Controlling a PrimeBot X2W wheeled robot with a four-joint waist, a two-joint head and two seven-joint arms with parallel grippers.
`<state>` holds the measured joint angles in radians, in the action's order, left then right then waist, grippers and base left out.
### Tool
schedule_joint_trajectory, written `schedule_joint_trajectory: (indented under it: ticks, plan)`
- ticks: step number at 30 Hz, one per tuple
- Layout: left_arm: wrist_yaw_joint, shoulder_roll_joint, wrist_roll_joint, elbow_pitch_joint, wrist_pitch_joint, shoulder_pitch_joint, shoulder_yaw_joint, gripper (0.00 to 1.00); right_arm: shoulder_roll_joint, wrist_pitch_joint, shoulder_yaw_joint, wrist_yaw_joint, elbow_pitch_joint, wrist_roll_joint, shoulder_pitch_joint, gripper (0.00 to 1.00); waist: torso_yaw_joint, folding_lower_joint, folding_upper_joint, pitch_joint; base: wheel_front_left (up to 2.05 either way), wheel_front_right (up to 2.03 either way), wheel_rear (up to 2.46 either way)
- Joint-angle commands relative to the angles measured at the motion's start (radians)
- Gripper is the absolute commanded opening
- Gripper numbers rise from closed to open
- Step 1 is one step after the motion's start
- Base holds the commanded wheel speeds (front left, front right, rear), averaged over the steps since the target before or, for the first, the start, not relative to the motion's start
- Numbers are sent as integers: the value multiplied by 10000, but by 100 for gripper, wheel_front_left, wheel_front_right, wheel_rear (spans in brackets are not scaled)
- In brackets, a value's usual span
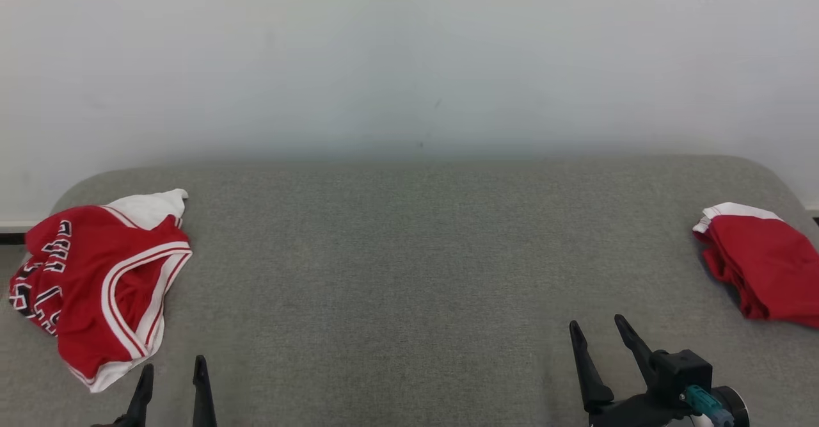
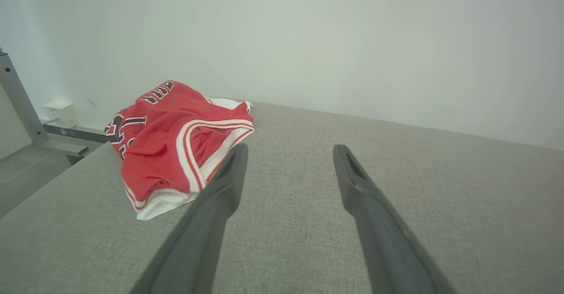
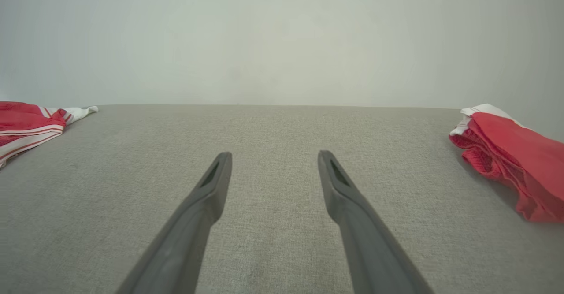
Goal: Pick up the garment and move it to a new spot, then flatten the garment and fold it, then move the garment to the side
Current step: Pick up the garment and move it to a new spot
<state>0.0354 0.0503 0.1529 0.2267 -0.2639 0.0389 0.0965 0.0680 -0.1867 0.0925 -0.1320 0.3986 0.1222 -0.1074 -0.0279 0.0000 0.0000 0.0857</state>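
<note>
Across the lower two thirds of the head view spreads the grey table (image 1: pixel 409 254), its middle bare, which I judge is room for flattening and folding. At the frame's left edge lies the jersey (image 1: pixel 96 280), red with white trim, crumpled in a heap and probably the garment to pick up. At the right edge a second red garment (image 1: pixel 764 267) sits folded in layers, seemingly set aside. At lower left, the left gripper (image 1: pixel 174 363) has its fingers spread and holds nothing, with the jersey's hem just up-left of its tips, not touching. At lower right, the right gripper (image 1: pixel 596 321) is likewise spread and empty, well apart from the jersey.
</note>
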Motion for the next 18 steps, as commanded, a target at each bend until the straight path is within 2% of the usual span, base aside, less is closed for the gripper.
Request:
schedule_joint_trajectory:
  ticks: [1,11,18]
  plan:
    - [-11,4,-71,-55,-5,-45,35,100,-49,-66,35,29,-27,77,119,100,-528,0,0,67,0,0,0]
    - [41,190,-236,-62,-5,165,106,100,-149,-154,268,29,55,243,362,100,-2277,0,0,169,0,0,0]
    - [-24,385,-102,-26,-5,311,313,100,-175,-250,508,29,191,371,389,100,-3248,0,0,219,0,0,0]
